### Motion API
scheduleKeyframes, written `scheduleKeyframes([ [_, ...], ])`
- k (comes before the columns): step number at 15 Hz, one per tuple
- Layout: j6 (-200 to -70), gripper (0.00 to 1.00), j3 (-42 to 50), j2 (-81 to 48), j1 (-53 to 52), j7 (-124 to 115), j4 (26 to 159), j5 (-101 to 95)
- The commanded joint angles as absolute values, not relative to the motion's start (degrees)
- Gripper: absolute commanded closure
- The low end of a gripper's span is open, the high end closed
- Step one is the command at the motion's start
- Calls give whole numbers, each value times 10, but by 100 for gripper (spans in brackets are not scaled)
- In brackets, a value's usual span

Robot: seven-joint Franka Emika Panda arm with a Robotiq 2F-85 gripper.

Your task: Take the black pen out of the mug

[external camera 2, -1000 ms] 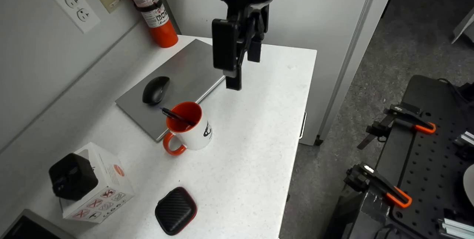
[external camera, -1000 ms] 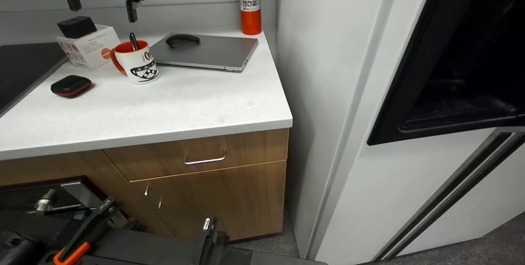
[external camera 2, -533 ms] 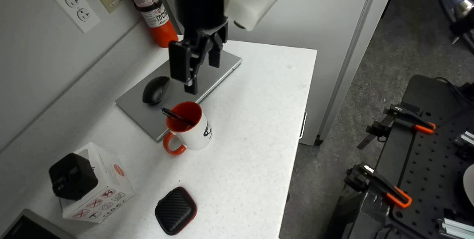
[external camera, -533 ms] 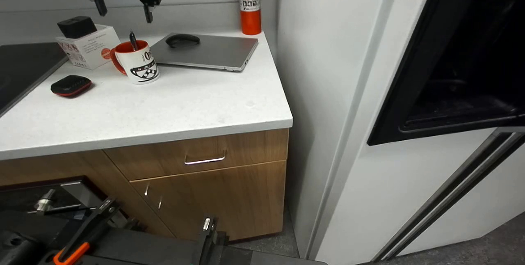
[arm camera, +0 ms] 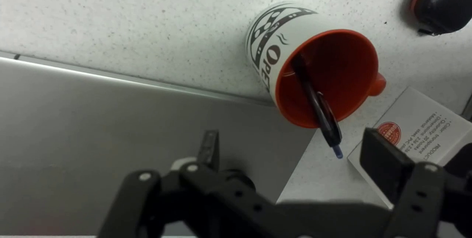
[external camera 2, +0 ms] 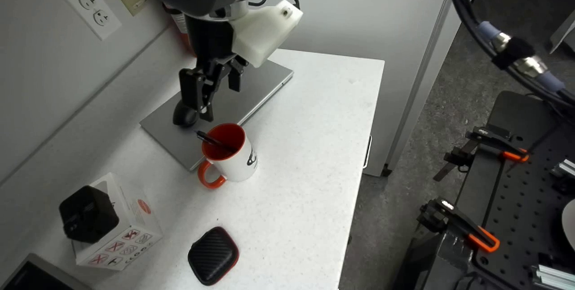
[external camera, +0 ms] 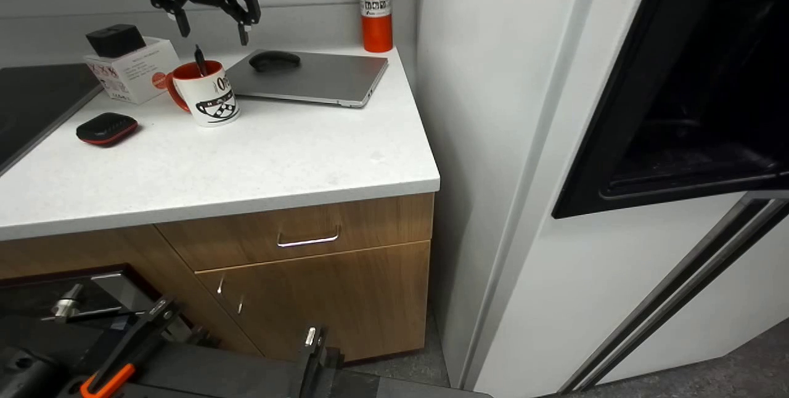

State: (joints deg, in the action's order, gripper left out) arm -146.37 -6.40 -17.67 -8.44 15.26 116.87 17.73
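Note:
The white mug (external camera: 216, 102) with red inside and red handle stands upright on the white counter; it also shows in an exterior view (external camera 2: 241, 164) and the wrist view (arm camera: 284, 35). The black pen (external camera: 200, 59) leans inside it, its upper end sticking out past the rim. The pen also shows in an exterior view (external camera 2: 211, 139) and the wrist view (arm camera: 320, 109). My gripper (external camera: 214, 34) is open and empty, above the mug and apart from the pen. In the wrist view, the pen's blue-tipped end lies between the spread fingers (arm camera: 291, 144), nearer the right one.
A grey closed laptop (external camera: 327, 77) with a black mouse (external camera: 275, 60) lies beside the mug. A white box (external camera 2: 130, 222) with a black top and a flat black case (external camera 2: 213, 256) sit near the handle side. A fire extinguisher (external camera: 375, 10) stands in the back corner.
My open gripper has moved rightward in an exterior view, leftward and lower in an exterior view, coming closer to the mug. The mug and pen have not moved.

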Motion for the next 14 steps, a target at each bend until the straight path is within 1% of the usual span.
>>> scheduleKeyframes([
  [1, -1473, 0, -78, -178, -69, 137, 1170, 158],
  [6, -1489, 0, -81, -205, -73, 137, 1158, 132],
  [14, -1516, 0, -109, -228, -76, 147, 1148, 113],
])
